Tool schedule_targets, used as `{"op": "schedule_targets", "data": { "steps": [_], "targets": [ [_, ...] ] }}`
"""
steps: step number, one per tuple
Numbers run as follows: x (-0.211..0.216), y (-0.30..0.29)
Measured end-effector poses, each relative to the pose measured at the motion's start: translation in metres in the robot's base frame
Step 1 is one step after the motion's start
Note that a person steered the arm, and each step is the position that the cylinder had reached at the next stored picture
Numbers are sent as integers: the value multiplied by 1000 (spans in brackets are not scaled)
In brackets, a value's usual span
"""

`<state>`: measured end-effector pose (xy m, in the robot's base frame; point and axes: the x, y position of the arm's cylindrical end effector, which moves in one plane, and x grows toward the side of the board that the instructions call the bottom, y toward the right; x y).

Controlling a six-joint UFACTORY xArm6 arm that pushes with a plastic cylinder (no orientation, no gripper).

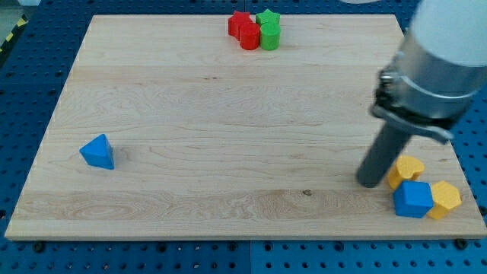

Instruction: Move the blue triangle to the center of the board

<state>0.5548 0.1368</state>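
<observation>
The blue triangle (98,152) lies near the left edge of the wooden board (228,114), a little below mid-height. My tip (370,183) rests on the board at the lower right, far to the right of the blue triangle. It stands just left of a yellow block (407,170) and close to a blue block (414,199).
A second yellow block (445,199) sits right of the blue block at the lower right corner. At the top edge a red star (240,22), a red block (249,36), a green star (268,17) and a green block (269,36) cluster together.
</observation>
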Motion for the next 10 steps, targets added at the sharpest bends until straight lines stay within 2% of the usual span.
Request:
{"op": "schedule_targets", "data": {
  "steps": [1,3,4,5,7,10],
  "targets": [
    [2,-83],
    [5,-287],
    [2,-366],
    [-2,-371],
    [-42,-372],
    [-41,-329]
  ]
}}
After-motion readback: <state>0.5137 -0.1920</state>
